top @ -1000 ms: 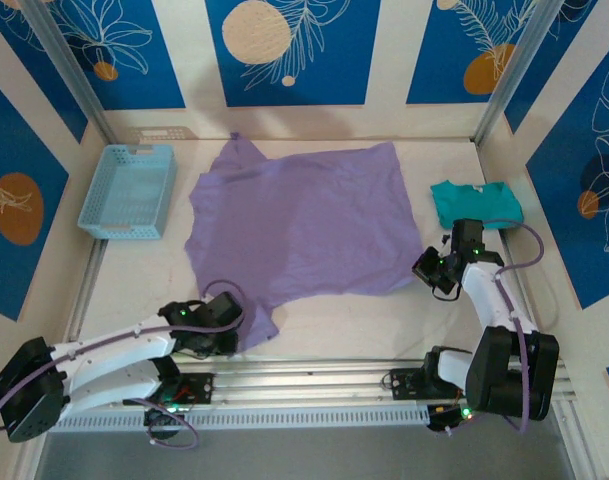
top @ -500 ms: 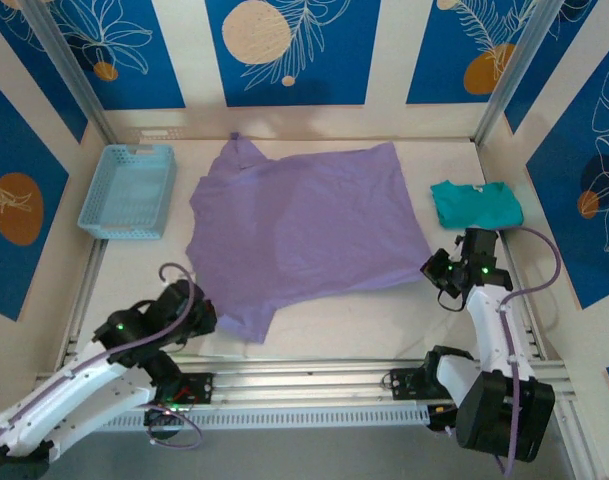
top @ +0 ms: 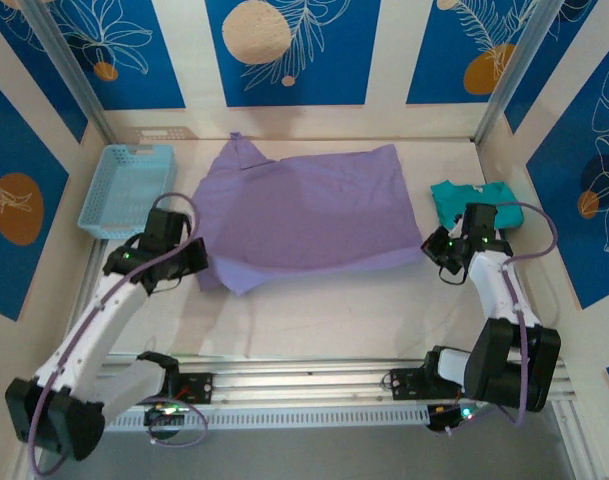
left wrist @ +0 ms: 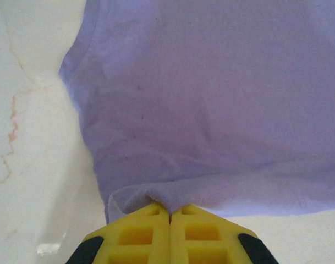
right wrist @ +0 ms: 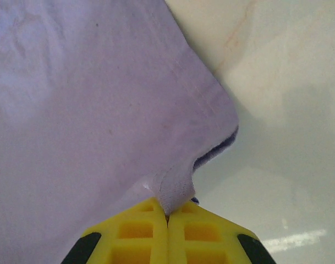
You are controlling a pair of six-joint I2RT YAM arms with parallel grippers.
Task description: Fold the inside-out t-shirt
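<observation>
Two pinches logged. Left gripper [left wrist: 169, 213]: jaws pressed together on a bunched edge of the inside-out t-shirt [top: 304, 215]. Right gripper [right wrist: 167, 213]: jaws pressed together on its other near corner. Wrist views give us these grips. From above we see the t-shirt spread over the far middle of the tabletop [top: 364, 315], between basket [top: 129, 190] at left edge and teal shirt [top: 474, 200] at right edge.

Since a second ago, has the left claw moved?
Yes. The left gripper, shut on the t-shirt, has moved away from the front rail toward the blue basket.
</observation>
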